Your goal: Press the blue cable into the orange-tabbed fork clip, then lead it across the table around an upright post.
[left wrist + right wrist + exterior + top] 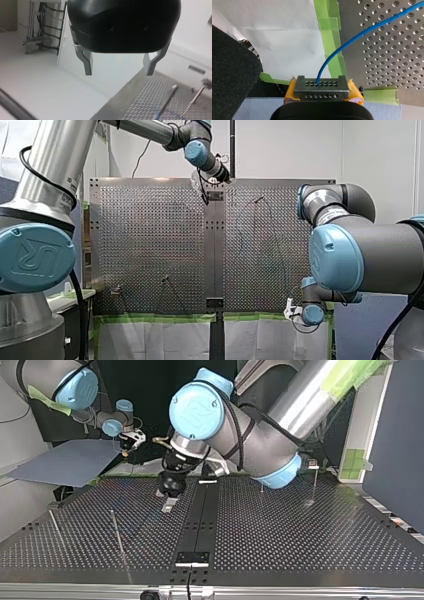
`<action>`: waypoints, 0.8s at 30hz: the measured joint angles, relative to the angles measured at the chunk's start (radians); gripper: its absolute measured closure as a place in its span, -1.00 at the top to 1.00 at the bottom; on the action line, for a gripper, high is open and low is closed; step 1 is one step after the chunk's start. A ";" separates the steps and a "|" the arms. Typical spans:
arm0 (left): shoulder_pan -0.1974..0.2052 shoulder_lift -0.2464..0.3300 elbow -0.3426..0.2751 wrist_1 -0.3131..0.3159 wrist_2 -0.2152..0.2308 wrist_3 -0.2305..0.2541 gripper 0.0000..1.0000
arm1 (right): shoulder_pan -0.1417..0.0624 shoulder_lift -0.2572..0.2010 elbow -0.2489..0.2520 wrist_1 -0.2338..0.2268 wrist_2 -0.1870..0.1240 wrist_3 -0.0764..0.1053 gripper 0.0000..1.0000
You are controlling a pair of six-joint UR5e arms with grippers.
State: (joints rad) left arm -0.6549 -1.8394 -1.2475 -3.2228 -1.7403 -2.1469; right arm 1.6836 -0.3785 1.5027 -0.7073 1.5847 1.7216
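The blue cable [342, 47] rises from between the right gripper's [321, 87] yellow-padded fingers [355, 93]. They pinch it just off the desk [387, 55] edge lined with green tape [329, 32], and it arcs away over the perforated surface. The left gripper [118, 72] hovers above the desk's far edge, its metal fingers [86, 62] spread around nothing.

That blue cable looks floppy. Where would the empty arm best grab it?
Probably the free stretch of cable just ahead of my right end effector, which pinches it. There it seems to arc clear of the table, so my open left end effector could come from above, fingers straddling it.
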 joint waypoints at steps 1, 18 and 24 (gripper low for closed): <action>-0.006 -0.005 -0.007 0.007 0.007 -0.007 1.00 | 0.000 0.000 0.000 0.000 0.000 0.000 -1.00; -0.111 -0.152 -0.148 0.162 0.158 -0.162 1.00 | 0.000 0.000 0.000 0.000 -0.003 0.003 -1.00; -0.096 -0.186 -0.114 0.217 0.174 -0.217 1.00 | 0.000 0.000 0.000 0.000 -0.004 0.003 -1.00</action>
State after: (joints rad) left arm -0.7507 -2.0254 -1.3619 -3.0055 -1.5658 -2.3641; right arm 1.6840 -0.3783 1.5029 -0.7073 1.5810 1.7245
